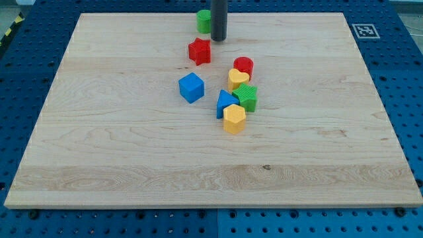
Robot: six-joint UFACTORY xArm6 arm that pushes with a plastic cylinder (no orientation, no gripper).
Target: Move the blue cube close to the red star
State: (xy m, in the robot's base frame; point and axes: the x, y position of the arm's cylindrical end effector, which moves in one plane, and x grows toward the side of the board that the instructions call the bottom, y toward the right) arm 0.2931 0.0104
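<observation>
The blue cube (191, 87) lies on the wooden board (99, 132) a little left of centre. The red star (199, 51) lies above it, towards the view's top, with a gap of about a third of a block width between them. My tip (218, 39) touches down near the top edge, just right of the red star and next to a green cylinder (203, 21). The tip is well above the blue cube and touches neither task block.
A cluster lies right of the blue cube: a red cylinder (243, 66), a yellow heart-like block (238, 79), a green star (246, 97), a blue triangle (225, 103) and a yellow hexagon (234, 119). A marker tag (363, 30) sits at the board's top right corner.
</observation>
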